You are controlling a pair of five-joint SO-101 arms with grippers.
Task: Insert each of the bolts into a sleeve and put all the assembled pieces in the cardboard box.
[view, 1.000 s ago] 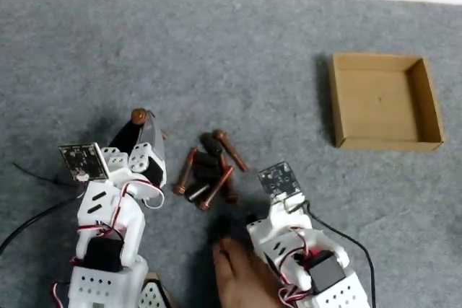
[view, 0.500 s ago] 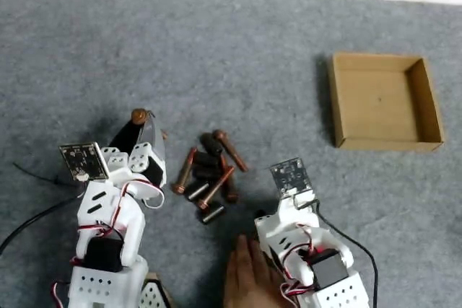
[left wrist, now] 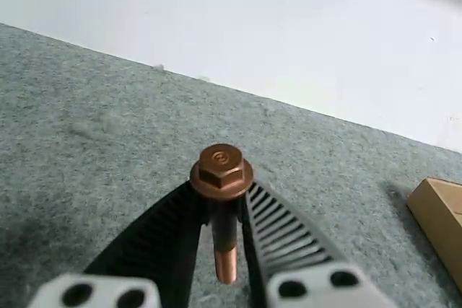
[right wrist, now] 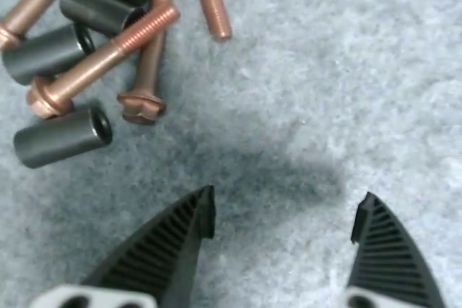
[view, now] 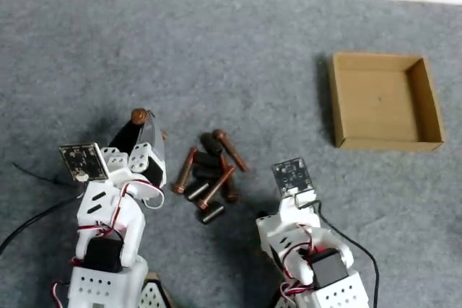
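My left gripper (left wrist: 221, 210) is shut on a copper bolt (left wrist: 221, 172), held upright with its hex head above the fingers; in the high view this bolt (view: 138, 115) is left of the pile. The pile of copper bolts (view: 219, 180) and dark sleeves (view: 210, 213) lies on the grey mat between the arms. My right gripper (right wrist: 285, 210) hangs open over bare mat, just short of the nearest sleeve (right wrist: 62, 135) and a bolt (right wrist: 101, 56). The cardboard box (view: 417, 135) stands at the far right, nothing in it.
Grey felt mat covers the table, with a white wall strip along the far edge. The left arm (view: 108, 214) and right arm (view: 303, 250) stand at the near edge. A box corner (left wrist: 440, 214) shows in the left wrist view. Open mat lies between pile and box.
A person's hand beside the right arm has drawn back out of the high view. The right arm has shifted slightly right and back from the pile. The left arm has kept still.
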